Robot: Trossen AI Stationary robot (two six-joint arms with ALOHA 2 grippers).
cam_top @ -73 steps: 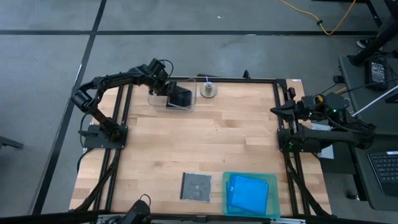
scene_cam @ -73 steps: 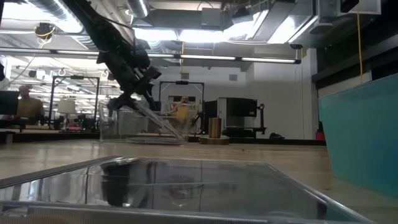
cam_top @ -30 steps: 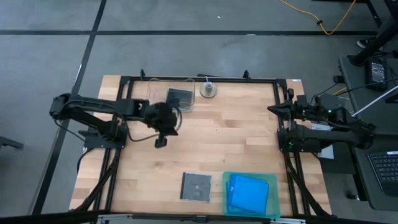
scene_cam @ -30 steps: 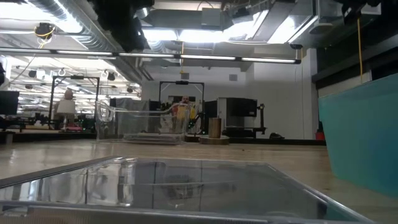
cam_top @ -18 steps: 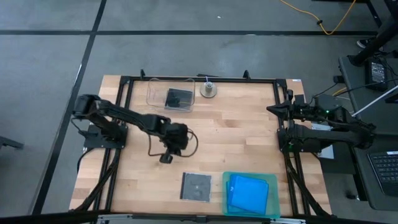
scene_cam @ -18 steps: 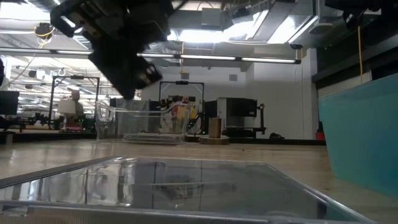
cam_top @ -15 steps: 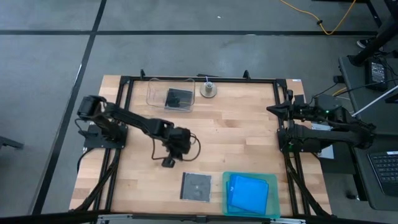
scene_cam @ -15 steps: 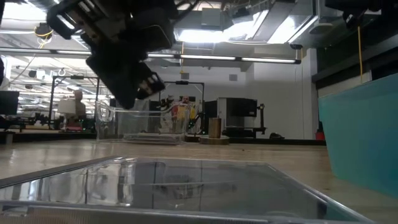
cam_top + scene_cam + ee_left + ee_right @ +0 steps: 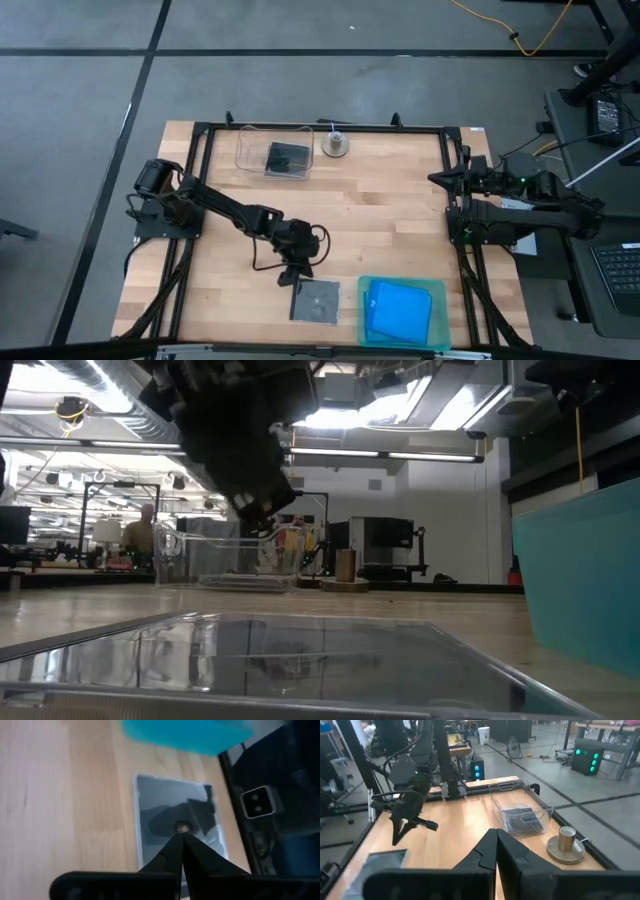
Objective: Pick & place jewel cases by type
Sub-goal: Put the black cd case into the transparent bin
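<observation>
Nearest the front edge of the desk (image 9: 400, 220) lies one grey-black jewel case (image 9: 314, 300), flat, just beside the teal tray (image 9: 438, 300) that carries the stacked blue jewel cases (image 9: 398, 309). The left gripper (image 9: 288, 275) hovers over the grey case's far-left corner, fingers closed together and holding nothing; it would need to open before any grasp. Judged purpose: blue cases are sorted to the tray, grey ones to the tub. At the far edge, the clear tub (image 9: 247, 158) holds another grey-black case (image 9: 287, 158), with a small metal weight (image 9: 335, 144) beside it. The path between looks unobstructed. The right gripper (image 9: 436, 179) waits at the right edge, closed and empty
</observation>
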